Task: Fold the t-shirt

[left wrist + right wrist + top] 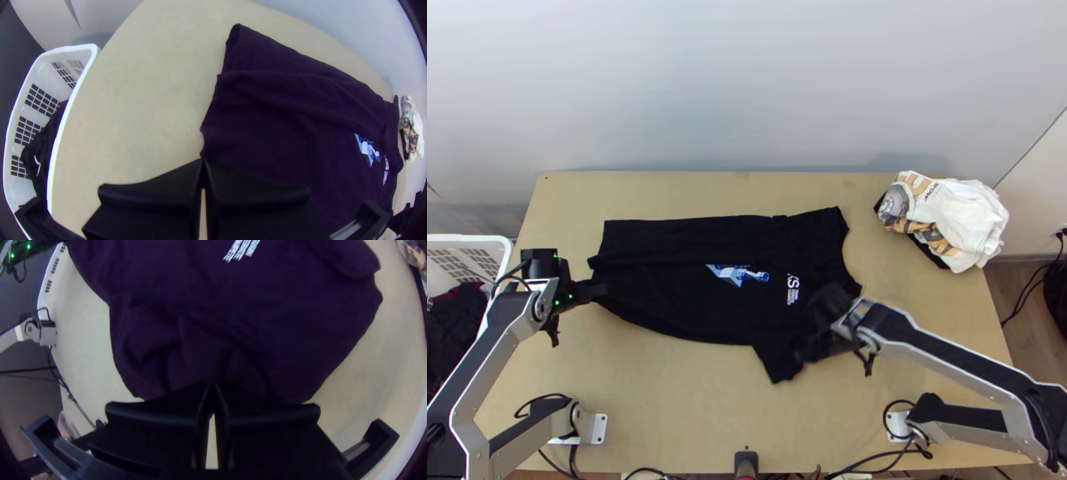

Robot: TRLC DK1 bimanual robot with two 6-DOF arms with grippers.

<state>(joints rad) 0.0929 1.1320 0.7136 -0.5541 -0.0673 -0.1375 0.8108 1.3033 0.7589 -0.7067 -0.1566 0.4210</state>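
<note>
The black t-shirt (691,276) lies spread lengthwise across the table, its hem end at the left and a printed front facing up. A long crease runs along its far part. At the hem end is my left gripper (597,290); in the left wrist view, the left gripper (203,163) is shut on the edge of the t-shirt (267,124). My right gripper (805,350) is over the near sleeve at the shirt's right end. In the right wrist view, the right gripper (212,386) is shut on bunched cloth of the t-shirt (267,320).
A pile of white and patterned cloth (955,220) lies at the table's far right corner. A white basket (505,254) holding dark cloth stands off the table's left side. Bare wood (691,400) lies between the shirt and the near edge.
</note>
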